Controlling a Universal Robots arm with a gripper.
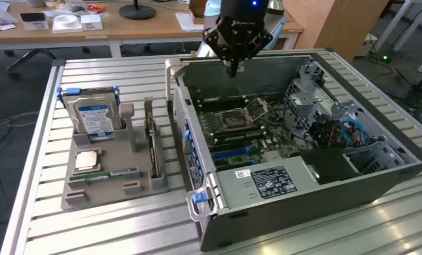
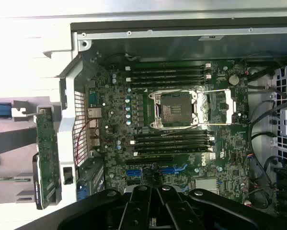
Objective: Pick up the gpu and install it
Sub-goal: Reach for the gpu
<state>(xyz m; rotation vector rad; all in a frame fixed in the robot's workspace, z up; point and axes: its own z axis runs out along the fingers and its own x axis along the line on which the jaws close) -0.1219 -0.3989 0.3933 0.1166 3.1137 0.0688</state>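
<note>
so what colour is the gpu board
Green; the gpu shows best in the wrist view.

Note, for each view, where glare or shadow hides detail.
Wrist view: the table beside the computer case is washed out to white, the gripper a dark silhouette, the motherboard evenly lit. Exterior view: soft even light, mild sheen on the table slats, the case's far inner wall shaded.

Edge-on gpu (image 1: 154,149) in holder (image 1: 111,183), face hidden; text on case label (image 1: 271,179) too small to read.
</note>
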